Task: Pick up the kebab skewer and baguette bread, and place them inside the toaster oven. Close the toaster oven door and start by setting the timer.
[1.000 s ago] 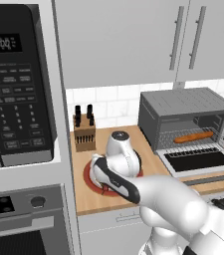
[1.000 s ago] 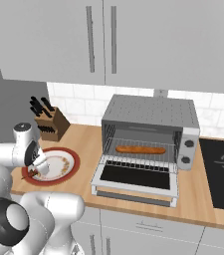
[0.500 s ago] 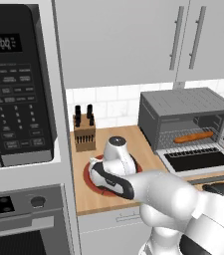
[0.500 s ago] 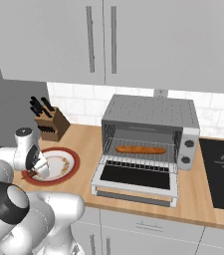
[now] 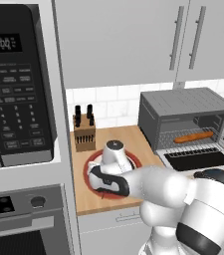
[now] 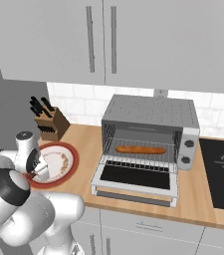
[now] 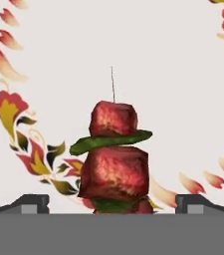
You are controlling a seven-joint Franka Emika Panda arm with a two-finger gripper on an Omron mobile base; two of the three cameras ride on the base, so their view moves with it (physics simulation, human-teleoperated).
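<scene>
The end effector hangs low over the plate with its fingertips spread wide and nothing between them yet. The kebab skewer lies flat on the plate, centred in the gap between the two tips, its stick running away from the hand (meat chunks nearest, bare point farthest). That alignment suggests a straddling approach, ready for a pinch across the meat. On the counter, the toaster oven stands well apart to the right, its door dropped open, the baguette bread already on the rack.
</scene>
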